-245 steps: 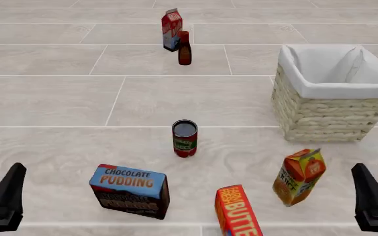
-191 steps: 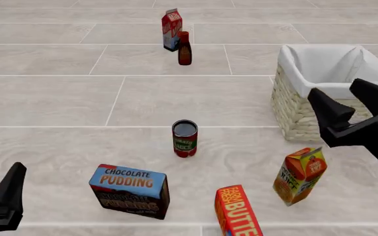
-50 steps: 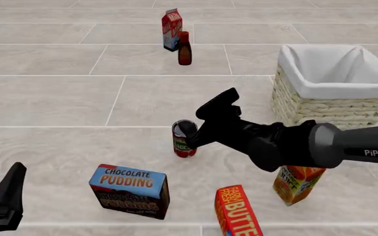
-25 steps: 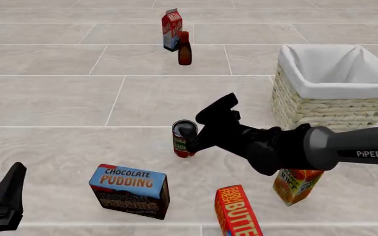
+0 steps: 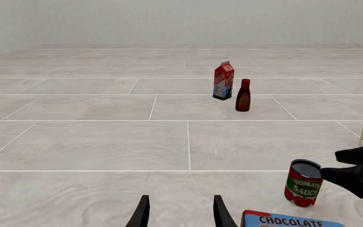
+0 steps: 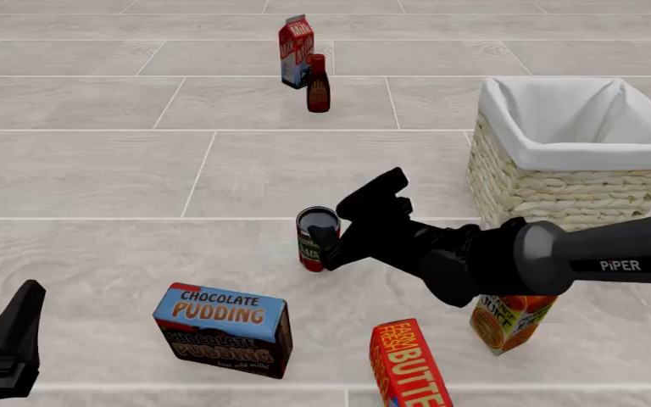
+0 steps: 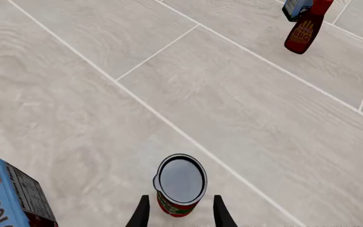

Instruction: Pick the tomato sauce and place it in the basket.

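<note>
— where is the tomato sauce (image 6: 316,239) relative to the right gripper (image 6: 354,222)?
— upright on the pale tiled floor (image 6: 99,178), long axis vertical, dark glossy lid up; directly ahead of the fingers, partly between them in the right wrist view (image 7: 180,184). no contact visible.

— state of that gripper?
— spread wide, nothing held; fingers (image 7: 141,213) flanking the lower part of the can, a sliver of floor on each side. closure judged not yet begun.

— nearer arm?
— the right, clearly. left gripper (image 6: 9,343) parked low at the near left edge, well apart from the can, parted and empty; seen from there, the can sits off to one side (image 5: 303,182) beside the right arm's black fingertips.

— the basket (image 6: 552,191)?
— far right of the can, well apart; square, woven pale wicker, white cloth folded over the rim, open upward.

— surfaces and shapes?
— can: small smooth cylinder, red label, green band, white lettering; likely rigid, slippery if pinched off-centre. chocolate pudding box (image 6: 224,329) near the can on the left side, butter carton (image 6: 408,365) and juice carton (image 6: 504,318) nearer the camera; bbq bottle (image 6: 318,83) and milk carton (image 6: 295,51) far back.
</note>
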You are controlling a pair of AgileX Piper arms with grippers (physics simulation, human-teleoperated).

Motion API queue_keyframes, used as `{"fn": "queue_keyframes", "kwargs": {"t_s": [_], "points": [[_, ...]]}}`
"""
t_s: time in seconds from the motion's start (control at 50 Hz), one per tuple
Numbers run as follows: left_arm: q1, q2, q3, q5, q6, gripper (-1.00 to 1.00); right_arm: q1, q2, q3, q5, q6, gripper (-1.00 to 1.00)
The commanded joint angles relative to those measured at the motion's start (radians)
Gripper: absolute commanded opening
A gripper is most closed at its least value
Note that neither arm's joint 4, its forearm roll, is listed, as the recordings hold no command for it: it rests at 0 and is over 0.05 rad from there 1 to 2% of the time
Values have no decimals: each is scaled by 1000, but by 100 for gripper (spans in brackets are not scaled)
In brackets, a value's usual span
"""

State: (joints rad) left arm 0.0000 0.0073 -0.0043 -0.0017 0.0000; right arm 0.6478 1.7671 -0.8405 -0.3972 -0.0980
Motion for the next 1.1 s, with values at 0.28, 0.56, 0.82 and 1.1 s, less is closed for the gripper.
{"fn": "queue_keyframes", "kwargs": {"t_s": [0.28, 0.56, 0.82, 1.1], "points": [[0, 0, 0, 0, 0, 100, 6, 47, -6, -19, 18, 100], [0, 0, 0, 0, 0, 100, 7, 78, 9, -57, 37, 100], [0, 0, 0, 0, 0, 100, 1, 96, 21, -85, 50, 100], [0, 0, 0, 0, 0, 100, -2, 108, 30, -102, 62, 100]]}}
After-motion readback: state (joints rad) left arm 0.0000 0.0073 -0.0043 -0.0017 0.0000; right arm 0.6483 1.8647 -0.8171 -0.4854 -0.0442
